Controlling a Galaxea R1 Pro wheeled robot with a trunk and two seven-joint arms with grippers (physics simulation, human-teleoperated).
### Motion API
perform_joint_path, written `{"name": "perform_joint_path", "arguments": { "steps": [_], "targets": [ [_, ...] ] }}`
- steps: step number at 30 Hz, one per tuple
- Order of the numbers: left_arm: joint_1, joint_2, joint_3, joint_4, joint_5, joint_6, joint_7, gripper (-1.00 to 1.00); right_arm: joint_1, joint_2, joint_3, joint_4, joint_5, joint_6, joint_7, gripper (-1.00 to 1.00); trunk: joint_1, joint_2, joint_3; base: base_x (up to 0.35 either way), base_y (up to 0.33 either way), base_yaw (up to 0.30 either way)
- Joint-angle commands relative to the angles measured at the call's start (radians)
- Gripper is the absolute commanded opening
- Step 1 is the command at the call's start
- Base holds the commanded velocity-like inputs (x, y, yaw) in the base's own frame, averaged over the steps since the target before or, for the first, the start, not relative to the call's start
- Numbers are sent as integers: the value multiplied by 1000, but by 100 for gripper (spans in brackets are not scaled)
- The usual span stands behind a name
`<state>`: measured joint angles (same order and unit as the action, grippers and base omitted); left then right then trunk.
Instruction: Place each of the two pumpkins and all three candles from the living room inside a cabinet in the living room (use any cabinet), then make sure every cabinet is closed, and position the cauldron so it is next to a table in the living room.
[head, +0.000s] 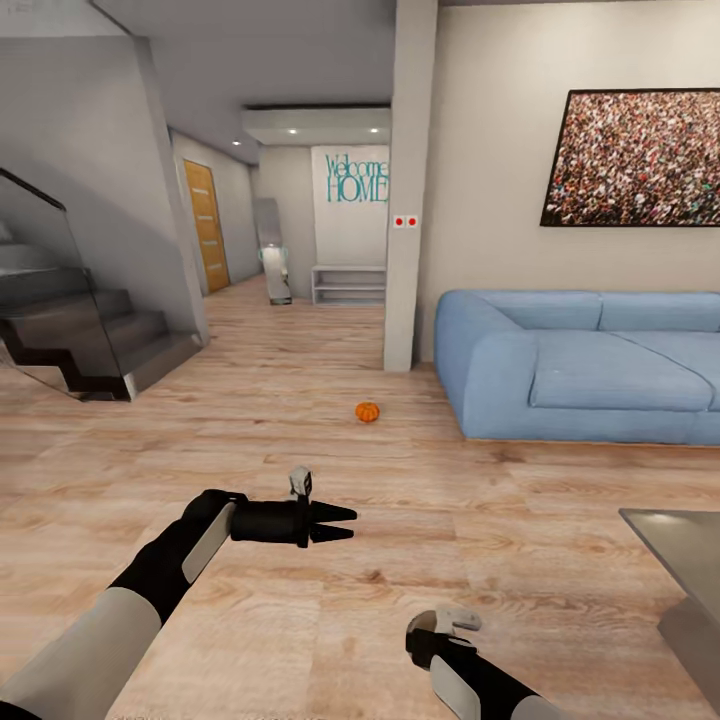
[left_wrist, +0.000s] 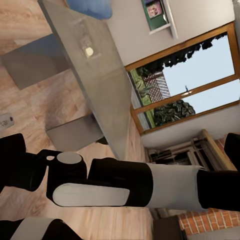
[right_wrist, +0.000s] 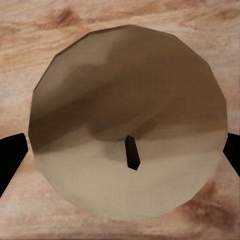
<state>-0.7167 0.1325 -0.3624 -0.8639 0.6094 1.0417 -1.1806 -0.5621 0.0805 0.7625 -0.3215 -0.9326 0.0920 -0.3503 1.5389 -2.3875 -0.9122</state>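
A small orange pumpkin (head: 367, 411) sits on the wooden floor, in front of the pillar and slightly left of it. My left gripper (head: 340, 524) hovers low over the floor well short of it, open and empty. The right wrist view looks straight down on a cream candle (right_wrist: 125, 125) with a dark wick. My right gripper (right_wrist: 120, 152) is shut on that candle, with a dark fingertip (right_wrist: 10, 160) at each side. The glass-topped table (head: 675, 540) shows its corner at the right. A small pale round thing (left_wrist: 89, 51) lies on the table (left_wrist: 95, 75) in the left wrist view.
A blue sofa (head: 590, 365) stands along the right wall. A grey pillar (head: 408, 200) rises left of it. Stairs with a glass rail (head: 90, 340) are at the left. A hallway runs on behind the pillar.
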Motion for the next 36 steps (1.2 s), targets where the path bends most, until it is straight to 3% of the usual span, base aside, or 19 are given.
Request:
{"name": "perform_joint_path", "arguments": {
  "steps": [1,36],
  "targets": [
    [-1,0,-3,0,3,6,-2,100,-1,-1,8,-2,-3,5,-7,-100,0,0,-1,-1,1,280],
    [0,2,-1,-1,3,6,-4,100,-1,1,8,0,-5,5,-7,-100,0,0,-1,0,0,292]
  ]
}}
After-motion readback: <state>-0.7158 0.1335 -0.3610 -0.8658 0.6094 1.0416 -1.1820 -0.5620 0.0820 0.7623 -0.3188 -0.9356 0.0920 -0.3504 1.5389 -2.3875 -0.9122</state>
